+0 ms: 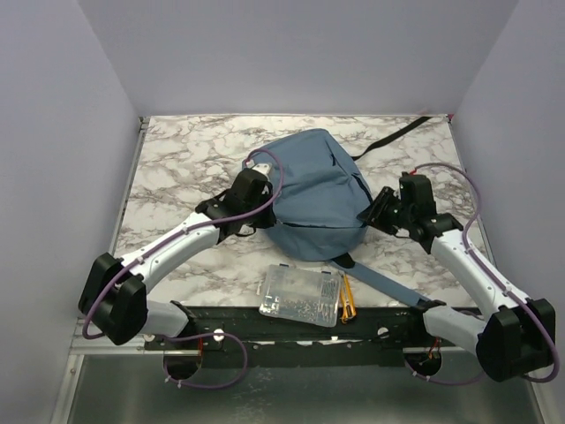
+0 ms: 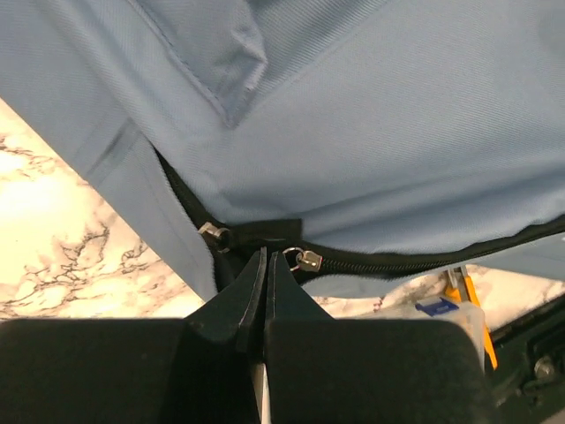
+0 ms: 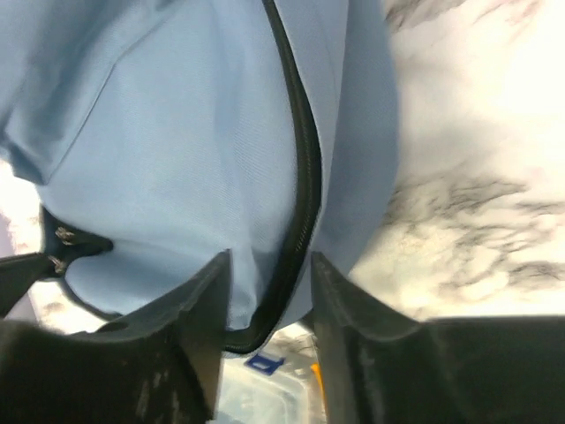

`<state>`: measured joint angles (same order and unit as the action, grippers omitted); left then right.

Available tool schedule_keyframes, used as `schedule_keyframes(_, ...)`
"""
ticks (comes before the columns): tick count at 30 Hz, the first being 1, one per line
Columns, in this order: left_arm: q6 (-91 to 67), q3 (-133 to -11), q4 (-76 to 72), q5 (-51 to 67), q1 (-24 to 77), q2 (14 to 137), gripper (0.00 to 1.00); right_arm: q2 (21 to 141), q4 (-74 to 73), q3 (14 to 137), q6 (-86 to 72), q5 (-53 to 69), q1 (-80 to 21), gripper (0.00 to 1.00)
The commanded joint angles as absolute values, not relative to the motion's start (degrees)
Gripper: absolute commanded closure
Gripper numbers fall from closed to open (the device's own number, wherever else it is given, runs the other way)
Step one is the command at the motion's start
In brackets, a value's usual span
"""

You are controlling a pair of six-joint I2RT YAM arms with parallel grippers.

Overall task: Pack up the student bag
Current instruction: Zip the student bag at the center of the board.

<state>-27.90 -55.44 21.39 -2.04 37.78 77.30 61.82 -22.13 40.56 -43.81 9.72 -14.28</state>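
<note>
Top external view: one student bag (image 1: 313, 194), left gripper (image 2: 266, 258) closed, right gripper (image 3: 270, 261) open astride its zip (image 3: 305, 168).

Cannot see the student bag (image 2: 371, 132) whole from either wrist; cropped on some sides there. Cannot tell whether the left gripper (image 2: 267, 257) pinches fabric at the zipper (image 2: 397, 262), with tips sunk in the dark seam. Cannot read contents of the clear box (image 1: 300, 296): too small. Cannot identify the orange item (image 1: 348, 299) beside it, half hidden from the left wrist.
</note>
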Motion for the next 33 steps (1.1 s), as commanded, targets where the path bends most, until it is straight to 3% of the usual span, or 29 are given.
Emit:
schedule_keyframes(1, -26.98, -53.52, 20.44, 9.41, 35.99, 73.64, 1.0, 60.95, -32.31, 49.89, -32.48, 2.24, -16.32, 0.44)
schedule_keyframes(5, -33.64, -49.55, 14.37, 19.41, 37.09, 72.6, 1.0, 60.96, -41.56, 53.35, -40.14, 5.0, -18.1, 0.27)
schedule_keyframes(8, -35.6, -49.13, 13.09, 21.13, 39.26, 72.94, 1.0, 60.18, -43.59, 51.68, -48.67, 9.43, -23.38, 0.22)
schedule_keyframes(12, -37.95, -49.55, 10.86, 23.55, 42.28, 74.95, 1.0, 54.61, -37.23, 47.11, -69.59, 6.68, -35.04, 0.16)
schedule_keyframes(19, -38.1, -49.92, 10.83, 23.54, 43.15, 75.79, 1.0, 58.48, -31.61, 43.17, -89.94, 1.13, -41.37, 0.15)
schedule_keyframes(25, -37.6, -49.13, 11.17, 22.77, 43.16, 74.37, 1.0, 65.31, -27.17, 41.86, -96.98, -1.68, -41.51, 0.22)
schedule_keyframes(28, -37.12, -49.29, 11.8, 21.72, 43.07, 74.44, 1.0, 66.0, -28.92, 42.17, -99.58, -8.14, -41.53, 0.4)
schedule_keyframes(32, -35.74, -50.55, 16.87, 14.65, 41.89, 74.03, 1.0, 64.55, -31.47, 39.61, -104.18, -13.35, -41.57, 0.91)
schedule_keyframes(33, -35.67, -50.73, 18.4, 12.31, 41.2, 73.68, 1.0, 63.86, -31.81, 38.37, -105.25, -14.04, -41.56, 0.99)
